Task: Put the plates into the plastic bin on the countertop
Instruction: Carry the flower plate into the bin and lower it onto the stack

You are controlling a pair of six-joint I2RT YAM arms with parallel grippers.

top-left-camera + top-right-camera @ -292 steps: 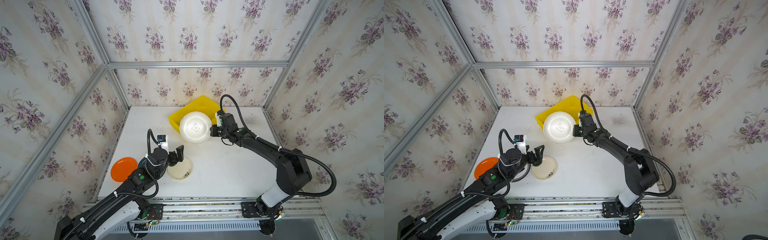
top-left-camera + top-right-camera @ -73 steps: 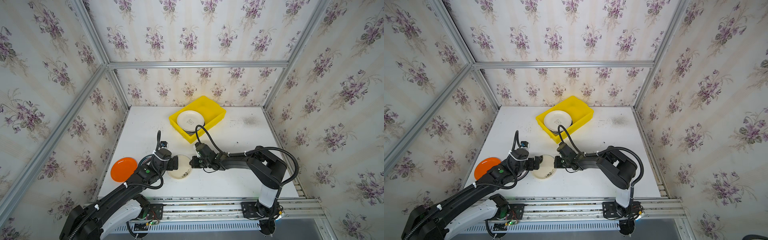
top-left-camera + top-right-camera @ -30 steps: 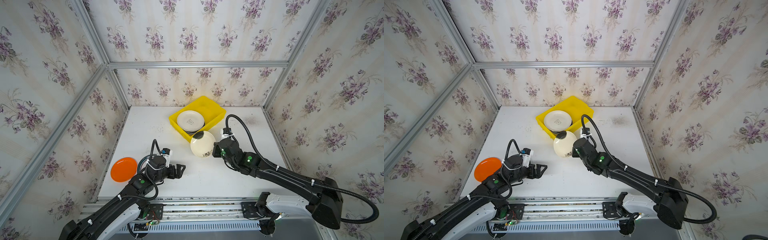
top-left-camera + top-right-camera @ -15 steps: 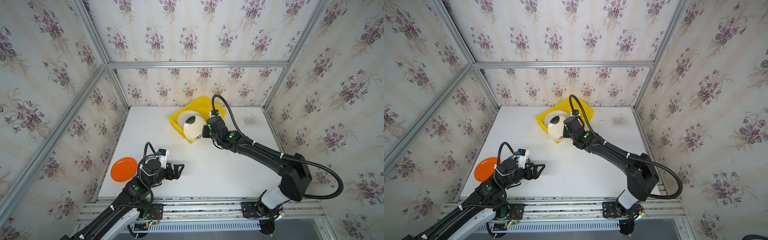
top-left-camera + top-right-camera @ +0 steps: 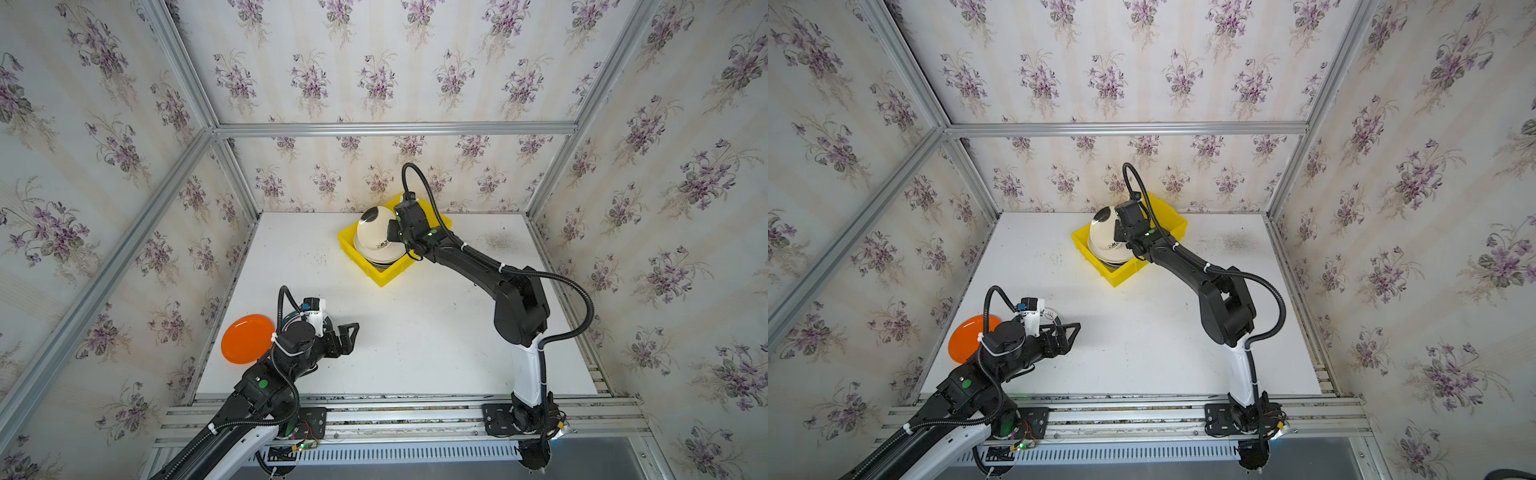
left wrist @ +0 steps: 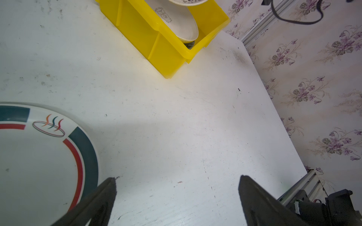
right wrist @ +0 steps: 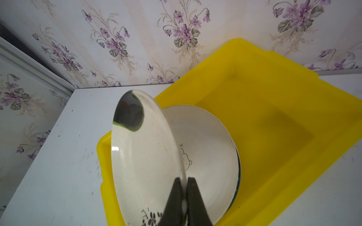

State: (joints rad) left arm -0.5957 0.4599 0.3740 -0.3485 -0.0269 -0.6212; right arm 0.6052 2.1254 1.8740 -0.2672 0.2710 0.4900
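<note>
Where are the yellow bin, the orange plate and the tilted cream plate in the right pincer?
yellow bin (image 6: 137, 29): left wrist view, on its outer side wall.
orange plate (image 5: 247, 338): a top view, centre of its face.
tilted cream plate (image 7: 145, 160): right wrist view, centre of its broad face.

We only get a sliver of the striped plate (image 5: 1054, 314) in a top view, the left arm (image 5: 1000, 349) covers the rest, and the left wrist view chops it off at the frame edge. In the plastic bin (image 7: 274, 94) the bear-print plate (image 7: 207, 152) hides whatever's stacked under it, just some rims peek out, so we can't count. The tilted plate (image 7: 145, 156) in the right gripper (image 7: 184, 181) runs off the right wrist frame, flower print included.
</note>
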